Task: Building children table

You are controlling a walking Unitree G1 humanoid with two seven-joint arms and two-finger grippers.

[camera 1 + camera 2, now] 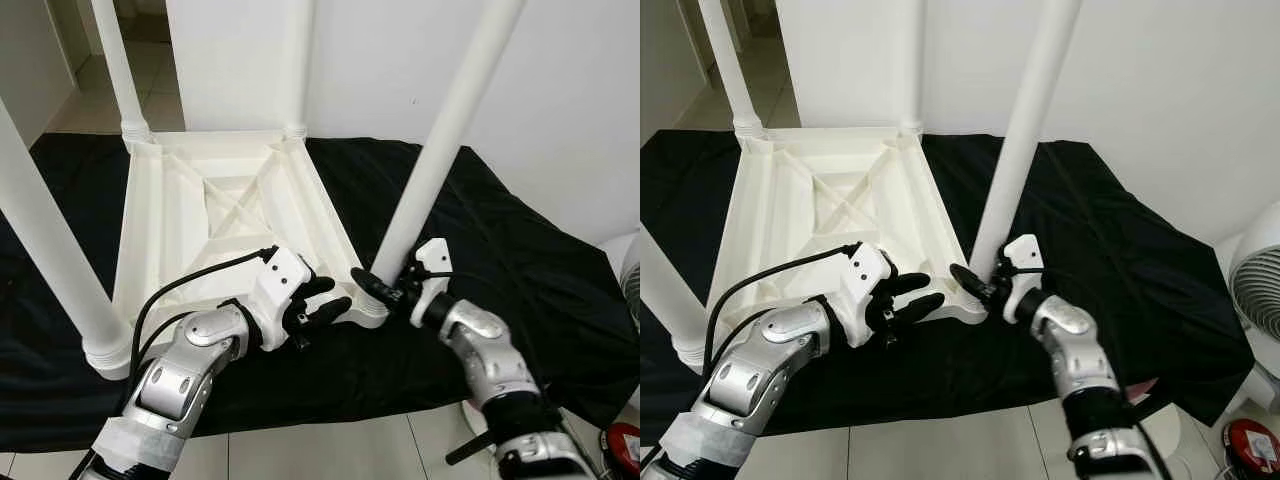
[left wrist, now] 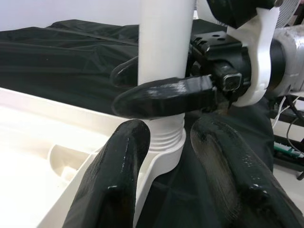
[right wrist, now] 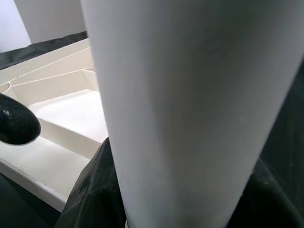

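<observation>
A white plastic children's table (image 1: 200,220) lies upside down on a black cloth (image 1: 520,270). Its near-right leg (image 1: 440,150) stands tilted in the corner socket (image 2: 164,137), where thread rings show. My right gripper (image 1: 375,283) is shut on this leg just above the socket, one black finger (image 2: 166,97) wrapped across it. The leg (image 3: 190,118) looms close in the right wrist view. My left gripper (image 1: 335,296) is open beside the same corner, its fingers (image 2: 118,180) spread to either side of the socket and apart from the leg.
Three other white legs stand in the frame: far left (image 1: 120,60), far right (image 1: 297,60) and near left (image 1: 50,250). A white fan (image 1: 1255,270) and a red object (image 1: 1252,440) sit on the tiled floor at the right. A white wall rises behind.
</observation>
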